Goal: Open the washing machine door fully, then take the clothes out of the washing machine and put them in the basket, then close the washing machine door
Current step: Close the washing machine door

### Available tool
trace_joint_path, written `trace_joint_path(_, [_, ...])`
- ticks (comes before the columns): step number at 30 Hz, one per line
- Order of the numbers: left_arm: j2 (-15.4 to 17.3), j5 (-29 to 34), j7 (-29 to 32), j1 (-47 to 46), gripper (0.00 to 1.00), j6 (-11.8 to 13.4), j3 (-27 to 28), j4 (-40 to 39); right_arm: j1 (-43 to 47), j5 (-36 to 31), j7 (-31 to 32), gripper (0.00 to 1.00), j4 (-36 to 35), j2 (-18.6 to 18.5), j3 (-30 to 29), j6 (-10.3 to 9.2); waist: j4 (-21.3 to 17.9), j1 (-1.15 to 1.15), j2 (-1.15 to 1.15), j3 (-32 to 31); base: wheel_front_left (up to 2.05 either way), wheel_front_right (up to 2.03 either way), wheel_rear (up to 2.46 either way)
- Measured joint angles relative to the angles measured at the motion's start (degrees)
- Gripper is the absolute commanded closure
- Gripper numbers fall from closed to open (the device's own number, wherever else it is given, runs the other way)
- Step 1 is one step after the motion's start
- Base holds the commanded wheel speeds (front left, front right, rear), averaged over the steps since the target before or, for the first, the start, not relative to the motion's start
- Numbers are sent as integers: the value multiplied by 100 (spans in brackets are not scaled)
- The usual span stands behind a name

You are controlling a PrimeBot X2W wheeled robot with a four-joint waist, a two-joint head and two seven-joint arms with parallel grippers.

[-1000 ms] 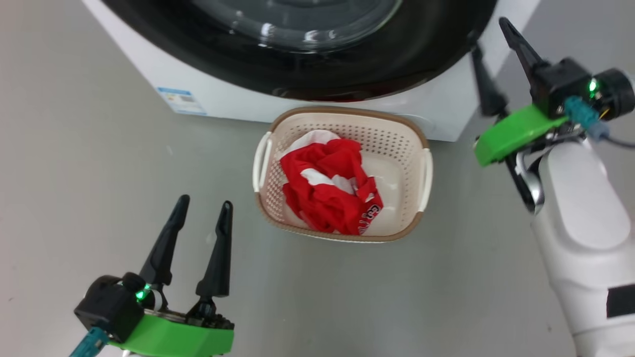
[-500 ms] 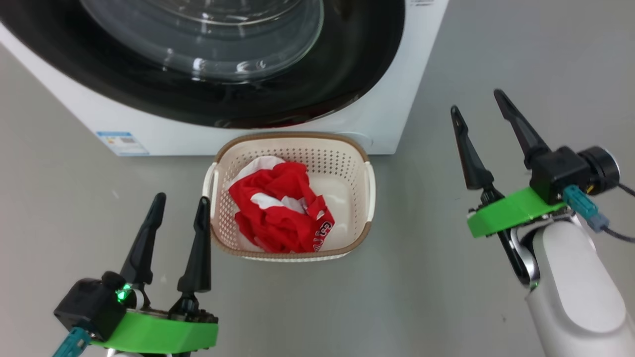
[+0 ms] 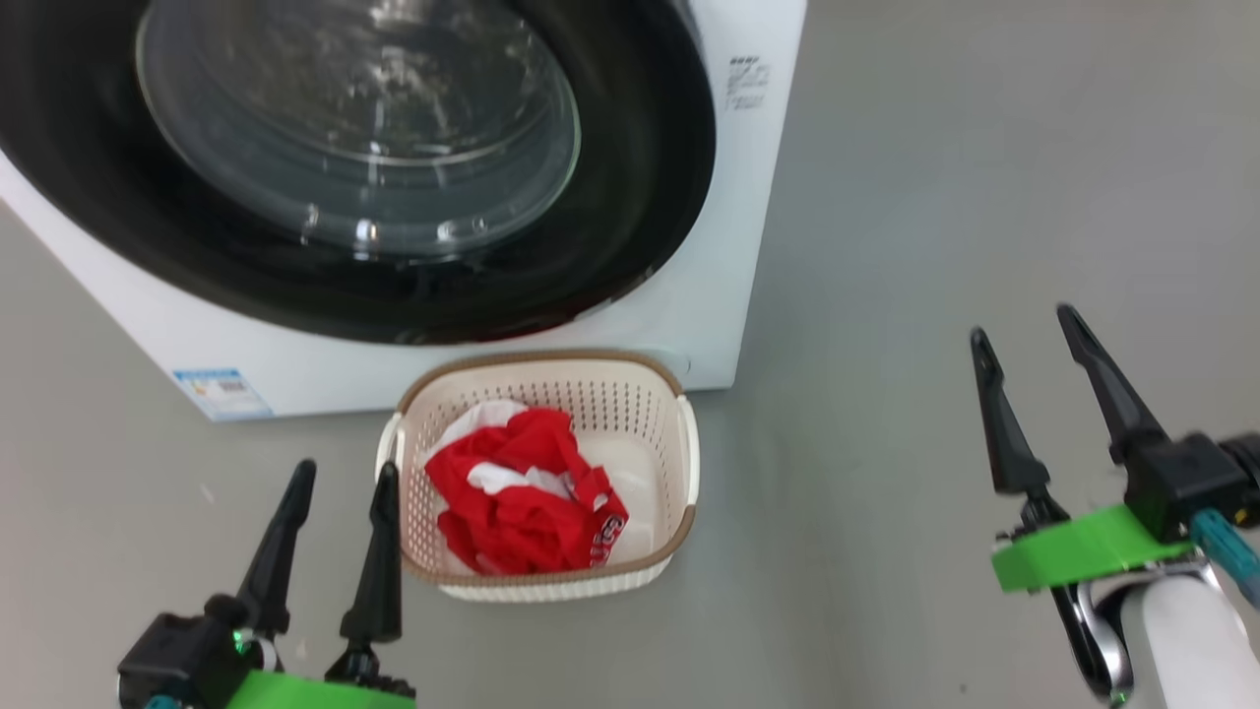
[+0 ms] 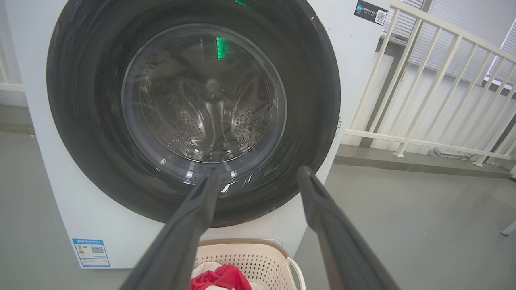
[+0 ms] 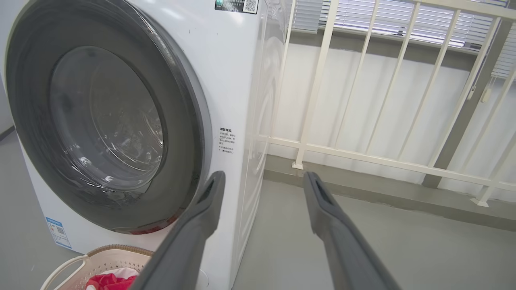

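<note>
Right gripper (image 3: 1022, 323) has pulled back from the washing machine (image 3: 295, 364) corner and now hangs over bare grey floor (image 3: 886, 246), well apart from the machine's right side. Head camera also shifted, so the whole frame moved; the basket (image 3: 630, 404) holds the same spot against the machine.

Surroundings: a cream railing (image 5: 363, 158) runs behind the machine on its right, with window blinds (image 5: 383, 20) above it. A small blue label (image 3: 221, 391) sits low on the machine front. The basket stands on the floor right at the machine's base, under the lower edge of the door.

Right gripper: fingers spread wide, holding nothing, touching nothing. From its wrist, they point past the machine's right edge toward the railing.
Left gripper (image 3: 347, 466): also spread wide and empty. Its inner finger is just beside the basket's left handle; contact unclear. From its wrist, the fingers point at the lower part of the door.

Washing machine door (image 3: 359, 148): lies flush with the front panel, glossy black rim, bulging clear glass, perforated steel drum visible through it.

Clothes (image 3: 522, 502): a crumpled red and white heap with white lettering, inside the basket, toward its left side, below rim level.
</note>
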Motion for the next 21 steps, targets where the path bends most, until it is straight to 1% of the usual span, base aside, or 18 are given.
trace_joint_path(8, [2,67,0,387,0,-10,198,49,738,57,1,0,-368,65,-196,0,-142,0,0,-461,0,0,0])
trace_joint_path(11, [4,179,0,571,0,-46,303,47,1012,98,1,0,-466,108,-199,0,-192,0,0,-637,0,0,0])
trace_joint_path(14, [3,211,0,722,0,-46,397,37,1277,298,1,0,-565,130,-189,0,-243,0,0,-800,0,0,0])
trace_joint_path(21, [4,211,0,867,0,-47,476,-5,1677,311,1,0,-712,172,-207,0,-322,0,0,-1050,0,0,0])
